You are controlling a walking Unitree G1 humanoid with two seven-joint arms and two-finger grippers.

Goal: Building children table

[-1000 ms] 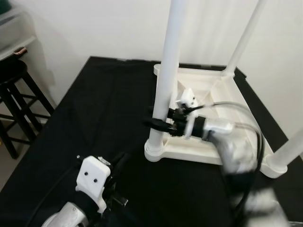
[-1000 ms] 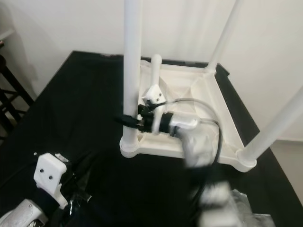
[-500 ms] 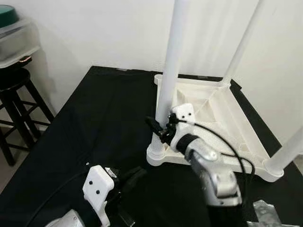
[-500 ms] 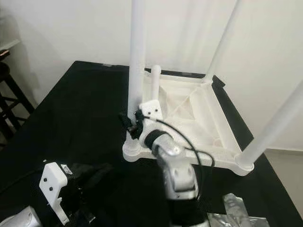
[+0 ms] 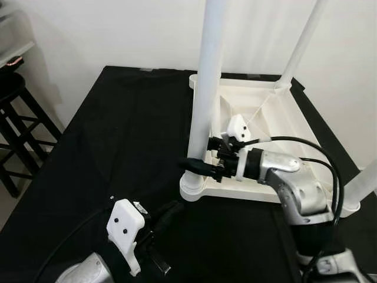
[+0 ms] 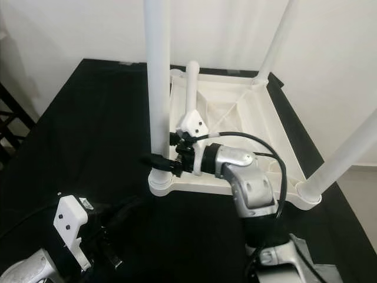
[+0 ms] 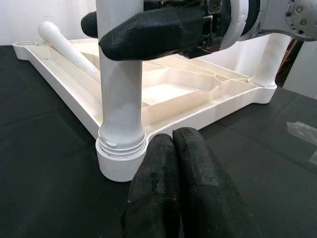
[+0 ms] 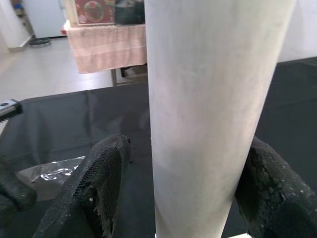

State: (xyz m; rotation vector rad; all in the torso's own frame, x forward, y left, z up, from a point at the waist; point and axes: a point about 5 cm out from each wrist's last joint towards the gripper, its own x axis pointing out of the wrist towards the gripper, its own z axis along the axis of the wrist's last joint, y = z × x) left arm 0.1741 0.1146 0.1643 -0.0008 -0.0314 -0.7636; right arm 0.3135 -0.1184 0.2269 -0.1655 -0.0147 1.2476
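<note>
The white children's table [image 5: 277,127] lies upside down on the black cloth, with three legs standing up from its corners. A loose leg [image 6: 191,88] lies inside the underside. My right gripper [image 5: 203,154] reaches in from the right and straddles the near-left leg [image 5: 203,88] just above its socket. It is open: one finger [image 8: 101,186] shows a thin gap to the leg, while the other finger [image 8: 265,191] lies against it. My left gripper [image 7: 174,173] is shut and empty, low over the cloth just in front of that leg's socket [image 7: 121,151].
Black cloth [image 5: 118,135] covers the work surface up to the white wall. A black stool [image 5: 17,124] stands off the surface's left edge. Crinkled plastic wrap [image 6: 306,253] lies near the front right corner.
My right wrist, rolled with its camera mount on top half a second ago, has turned back to the level pose of one second ago. The head view has shifted. The left gripper stays low.
</note>
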